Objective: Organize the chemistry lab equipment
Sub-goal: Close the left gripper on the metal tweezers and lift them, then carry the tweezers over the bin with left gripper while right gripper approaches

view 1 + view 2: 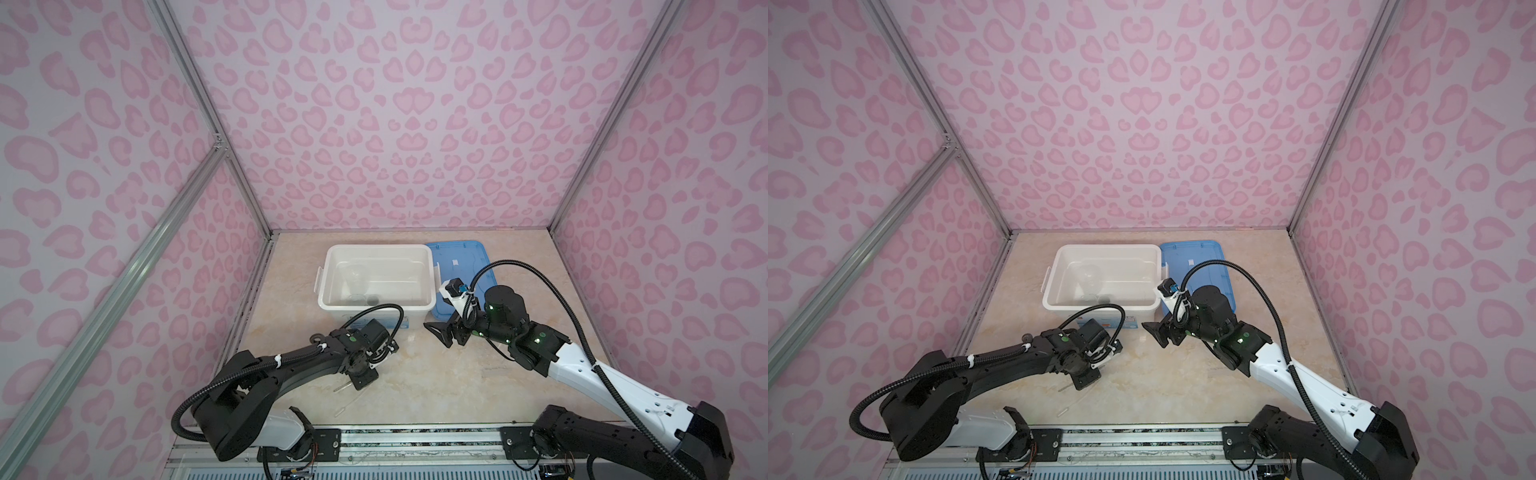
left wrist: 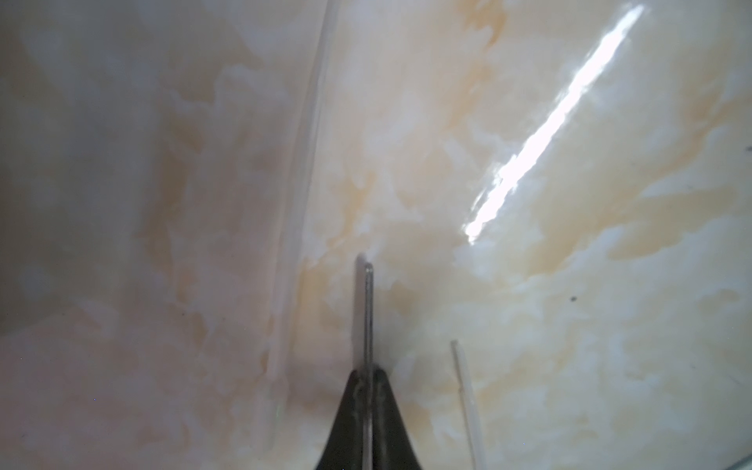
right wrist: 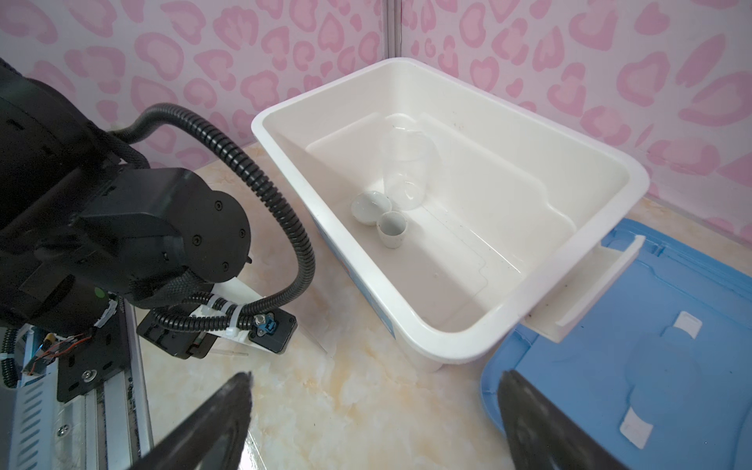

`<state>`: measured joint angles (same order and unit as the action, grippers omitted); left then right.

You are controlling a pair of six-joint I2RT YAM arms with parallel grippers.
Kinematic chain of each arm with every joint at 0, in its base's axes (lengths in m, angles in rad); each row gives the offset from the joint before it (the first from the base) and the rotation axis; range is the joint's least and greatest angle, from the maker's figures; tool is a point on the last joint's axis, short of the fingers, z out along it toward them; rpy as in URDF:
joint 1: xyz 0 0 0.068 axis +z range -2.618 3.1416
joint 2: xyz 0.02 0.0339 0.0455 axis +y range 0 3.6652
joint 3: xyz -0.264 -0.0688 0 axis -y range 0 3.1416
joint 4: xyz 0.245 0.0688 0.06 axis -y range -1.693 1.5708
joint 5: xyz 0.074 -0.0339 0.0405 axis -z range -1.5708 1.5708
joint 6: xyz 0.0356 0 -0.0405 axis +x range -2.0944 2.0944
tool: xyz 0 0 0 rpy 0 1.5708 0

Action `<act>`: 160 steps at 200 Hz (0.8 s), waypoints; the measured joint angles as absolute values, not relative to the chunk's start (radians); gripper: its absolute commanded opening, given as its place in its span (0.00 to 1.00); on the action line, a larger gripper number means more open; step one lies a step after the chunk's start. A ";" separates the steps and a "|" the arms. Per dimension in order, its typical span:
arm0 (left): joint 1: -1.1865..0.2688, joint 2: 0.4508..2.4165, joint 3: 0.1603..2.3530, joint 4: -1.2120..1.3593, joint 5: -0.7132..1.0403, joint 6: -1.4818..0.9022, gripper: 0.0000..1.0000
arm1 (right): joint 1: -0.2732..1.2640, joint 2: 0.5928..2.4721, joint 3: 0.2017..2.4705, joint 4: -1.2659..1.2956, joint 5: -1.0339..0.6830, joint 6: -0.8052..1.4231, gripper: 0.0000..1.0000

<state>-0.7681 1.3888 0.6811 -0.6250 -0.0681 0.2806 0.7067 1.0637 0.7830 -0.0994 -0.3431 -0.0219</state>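
1. Gripping the thin metal tweezers (image 2: 368, 309), the left gripper (image 2: 368, 374) has its jaws pressed together on the metal strip, which sticks out past the tips, low over the counter (image 2: 569, 325). Cannot tell whether the tweezers touch the surface.
2. A clear dropper (image 2: 303, 162) lies flat on the counter just beside the tweezers.
3. The clear beaker (image 3: 407, 171) sits inside the large white bin (image 3: 447, 346), toward one end.
4. The two small round dishes (image 3: 368, 207) are also in the bin, side by side and right next to the beaker's base.
5. The flat blue lid (image 3: 671, 366) lies on the counter against the bin's far short side.
6. The right gripper (image 3: 376, 376) hovers near the bin's front corner with its jaws spread wide and nothing between them.
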 measured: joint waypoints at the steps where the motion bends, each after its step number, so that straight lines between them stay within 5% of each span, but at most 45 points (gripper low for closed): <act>1: -0.768 1.387 0.681 -0.625 -0.068 0.281 0.05 | 0.707 1.064 0.783 -0.099 -0.343 -0.022 0.95; 91: -0.769 1.045 0.699 -0.636 -0.067 0.260 0.04 | 0.702 1.046 0.817 -0.094 -0.329 -0.003 0.92; 160: -0.767 0.983 1.026 -0.657 -0.176 0.041 0.04 | 0.672 1.061 0.926 -0.100 -0.294 0.035 0.89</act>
